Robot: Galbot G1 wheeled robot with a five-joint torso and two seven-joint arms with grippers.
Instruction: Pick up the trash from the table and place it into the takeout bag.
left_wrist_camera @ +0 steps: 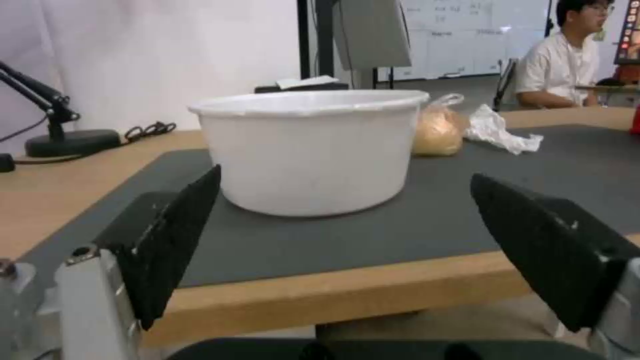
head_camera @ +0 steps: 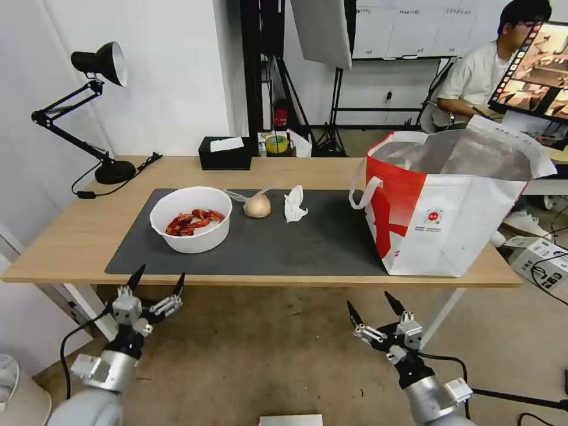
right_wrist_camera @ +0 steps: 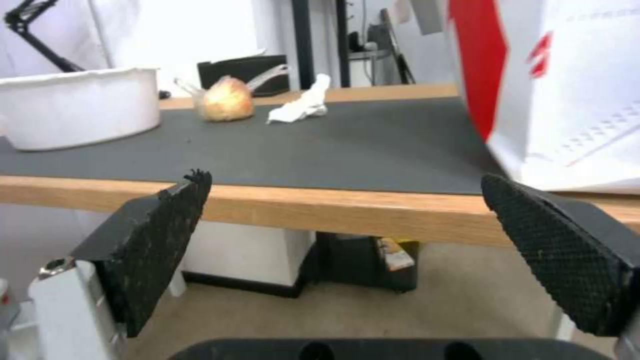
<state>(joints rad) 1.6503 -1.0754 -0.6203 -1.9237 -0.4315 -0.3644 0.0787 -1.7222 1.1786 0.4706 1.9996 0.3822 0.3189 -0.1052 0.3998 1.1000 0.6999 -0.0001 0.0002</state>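
My left claw point(head_camera: 157, 278) and right claw point(head_camera: 375, 306) both hang spread and empty just short of the near edge of the wooden surface point(head_camera: 65, 236). On its grey mat point(head_camera: 307, 242) sit the white bowl of crayfish shells point(head_camera: 190, 219), the clear bag with a beige lump point(head_camera: 257, 205) and the crumpled tissue point(head_camera: 294, 204); the takeout bag point(head_camera: 449, 201) stands open at my right

My left hand point(head_camera: 157, 280) hangs in front of me, just short of the near edge of the bench point(head_camera: 65, 236), fingers spread wide and pointing forward. My right hand point(head_camera: 374, 306) sits at about the same height on the other side, also spread wide, tips angled forward and slightly inward. Both wrists are about level, both forearms reaching forward from below. Neither hand holds or touches anything.
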